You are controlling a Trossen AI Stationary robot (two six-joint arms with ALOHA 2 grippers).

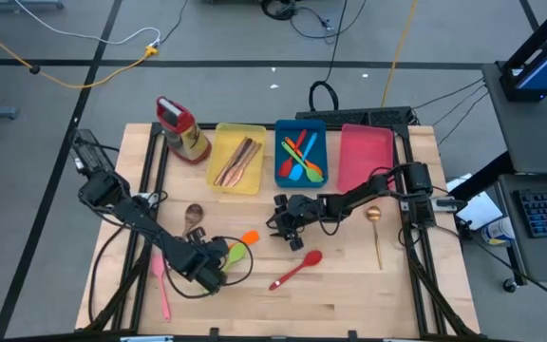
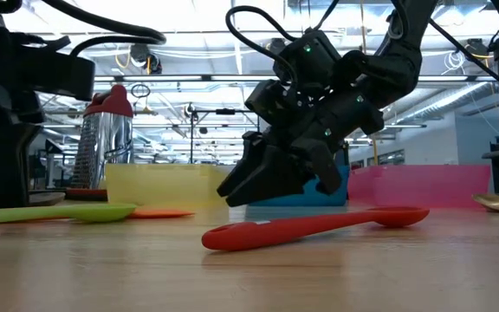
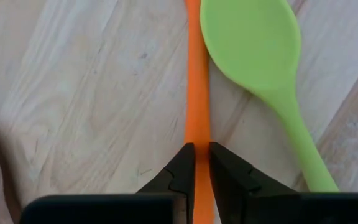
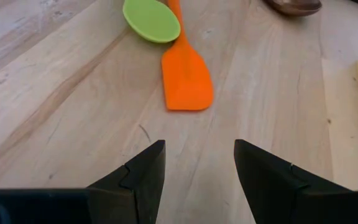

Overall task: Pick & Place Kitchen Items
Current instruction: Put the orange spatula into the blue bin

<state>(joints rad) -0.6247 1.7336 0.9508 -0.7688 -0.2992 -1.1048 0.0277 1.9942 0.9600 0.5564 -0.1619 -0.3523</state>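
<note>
Orange plastic spatula, flat-bladed and slim-handled, is being pinched at its handle by the left gripper, fingers closed on it, low on the pale wooden bench. A smooth green plastic spoon is lying touching it. A clean lift clear of that spoon is being called for next, probably toward the trays. The right gripper is being held open nearby, over bare wood.
</note>
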